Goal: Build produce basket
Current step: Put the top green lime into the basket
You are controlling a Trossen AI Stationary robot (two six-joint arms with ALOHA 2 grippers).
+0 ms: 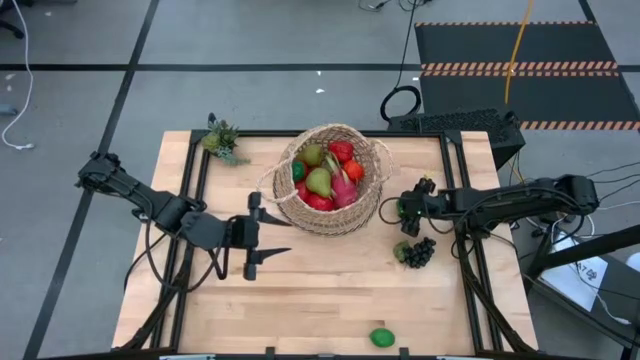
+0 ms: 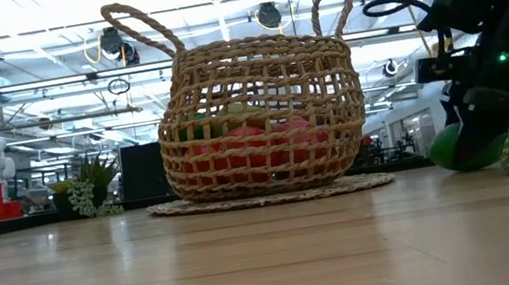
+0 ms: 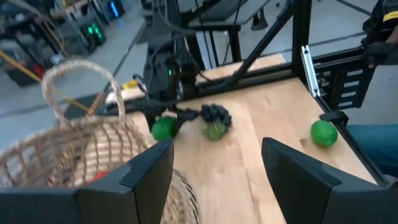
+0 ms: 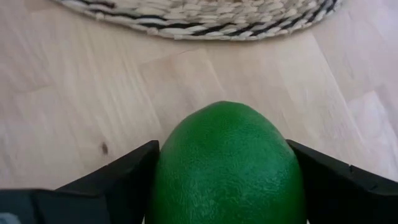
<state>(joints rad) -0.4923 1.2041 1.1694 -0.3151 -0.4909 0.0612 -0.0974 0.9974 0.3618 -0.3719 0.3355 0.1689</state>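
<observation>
You are working in a robotics lab or open industrial workspace. The wooden surface (image 1: 330, 280) sits in a black metal frame (image 1: 445, 135) on a grey concrete floor (image 1: 250, 95) marked with dark lines. Beyond it you see a black mat with orange hazard stripes (image 1: 515, 68), loose cables (image 1: 400, 100), and, in the low view, exposed ceiling lights (image 2: 118, 43) and other equipment.

Both arms (image 1: 150, 200) are matte black with jointed links, black cables alongside, small green lights, and flat, angular black fingers (image 3: 146, 174).
</observation>
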